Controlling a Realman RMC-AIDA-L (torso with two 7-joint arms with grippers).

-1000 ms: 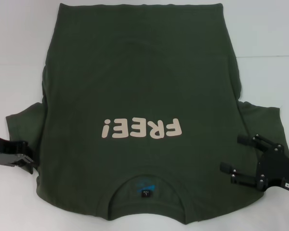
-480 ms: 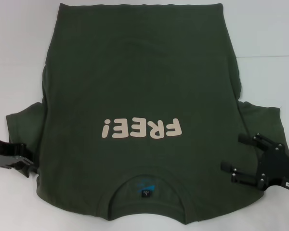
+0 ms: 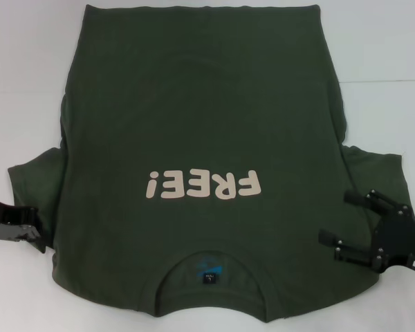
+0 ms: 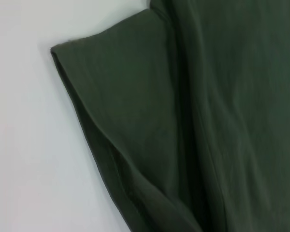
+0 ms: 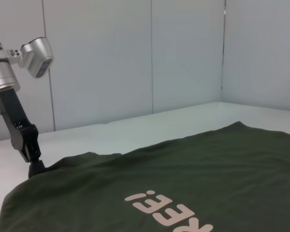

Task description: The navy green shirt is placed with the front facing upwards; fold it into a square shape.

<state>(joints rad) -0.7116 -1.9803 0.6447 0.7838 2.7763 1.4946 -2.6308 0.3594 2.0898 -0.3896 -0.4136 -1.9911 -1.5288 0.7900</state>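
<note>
The navy green shirt [image 3: 200, 159] lay flat, front up, on the white desk [image 3: 28, 76], collar nearest the robot. The left pincer [image 3: 38, 238] sat at the left sleeve's edge; whether its fingers were apart could not be told. The right pincer [image 3: 339, 221], fingers spread apart, rested over the right sleeve.

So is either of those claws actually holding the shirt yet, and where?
The right gripper is open over the navy green shirt's sleeve, holding nothing. The left gripper sits at the other sleeve; a hold cannot be told.

Bright, even, perhaps overhead light; faint shadows; slight softness throughout.
</note>
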